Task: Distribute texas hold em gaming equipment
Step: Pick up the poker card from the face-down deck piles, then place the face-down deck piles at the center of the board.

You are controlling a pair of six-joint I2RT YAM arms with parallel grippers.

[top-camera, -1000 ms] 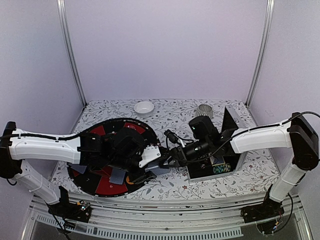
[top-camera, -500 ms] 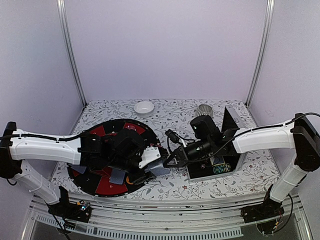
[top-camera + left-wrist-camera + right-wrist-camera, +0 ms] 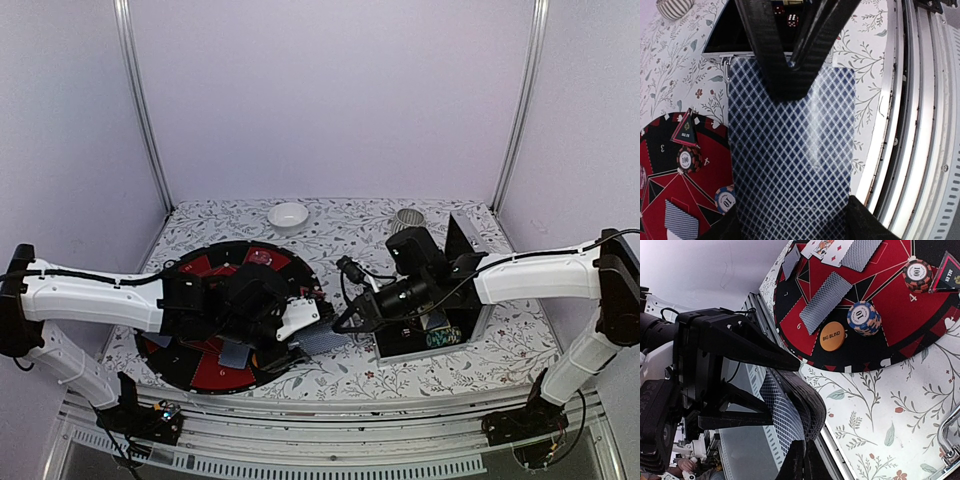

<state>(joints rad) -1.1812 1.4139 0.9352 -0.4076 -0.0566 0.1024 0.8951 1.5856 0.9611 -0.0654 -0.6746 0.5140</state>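
One deck: the deck (image 3: 799, 412) of patterned-back cards is held low over the near side of the worktop (image 3: 350, 232), between the two arms, its cards bowed.
Left fingers: the left gripper (image 3: 782, 392) is clamped across the deck, steadying it like a dispenser.
Right fingers: the right gripper (image 3: 789, 87) is pressed together on the edge of the top card (image 3: 790, 160), apparently to peel off just one.
Round mat: the round mat (image 3: 900, 315) already carries dealt cards (image 3: 825, 302), a blue chip (image 3: 864, 317), a red chip (image 3: 917, 274), the BIG BLIND button (image 3: 832, 336) and a triangular marker (image 3: 947, 275).
Risk: a second card may drag along.
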